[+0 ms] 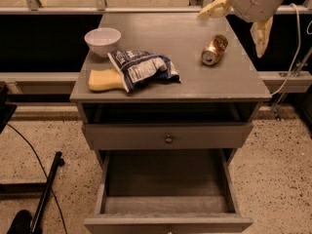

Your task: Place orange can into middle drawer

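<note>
The orange can (214, 50) lies on its side on the grey cabinet top (195, 82), near the right edge, silver end facing front. My gripper (238, 21) hangs above and just behind the can at the top right, open and empty, one cream finger (214, 7) to the left and the other (261, 34) to the right. The middle drawer (165, 206) is pulled out at the bottom of the cabinet, and its plank floor is bare. Above it is a shut drawer front with a brass knob (168, 139).
A white bowl (103, 39), a yellow sponge (104, 80) and a blue-and-white chip bag (144, 68) lie on the left half of the cabinet top. A railing runs behind the cabinet. A white cable (295, 57) hangs at the right. Dark cables and a stand (44, 194) lie on the floor at the left.
</note>
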### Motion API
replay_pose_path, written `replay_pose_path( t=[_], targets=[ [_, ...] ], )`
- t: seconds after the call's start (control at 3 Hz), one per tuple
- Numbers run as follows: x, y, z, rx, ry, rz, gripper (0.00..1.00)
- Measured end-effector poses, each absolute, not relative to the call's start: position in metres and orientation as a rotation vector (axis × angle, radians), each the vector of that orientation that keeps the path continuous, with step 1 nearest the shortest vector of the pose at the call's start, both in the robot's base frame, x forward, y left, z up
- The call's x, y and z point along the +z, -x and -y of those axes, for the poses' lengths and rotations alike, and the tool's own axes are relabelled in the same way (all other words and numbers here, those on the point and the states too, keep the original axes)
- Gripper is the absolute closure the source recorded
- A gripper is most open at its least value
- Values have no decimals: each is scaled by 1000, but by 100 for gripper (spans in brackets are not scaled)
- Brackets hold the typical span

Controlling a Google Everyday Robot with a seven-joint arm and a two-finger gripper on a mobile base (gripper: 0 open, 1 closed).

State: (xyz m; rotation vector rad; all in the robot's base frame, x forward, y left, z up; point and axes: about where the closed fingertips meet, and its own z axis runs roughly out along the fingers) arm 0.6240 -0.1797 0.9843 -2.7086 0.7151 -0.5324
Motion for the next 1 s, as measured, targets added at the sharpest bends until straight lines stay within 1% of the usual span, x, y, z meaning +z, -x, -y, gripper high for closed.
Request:
replay_pose_path(
  t=[0.67,1.0],
  targets=[
    [983,-626,179,-550,2738,-630,0],
    [978,-641,187,-582,2739,-610,0]
  ],
)
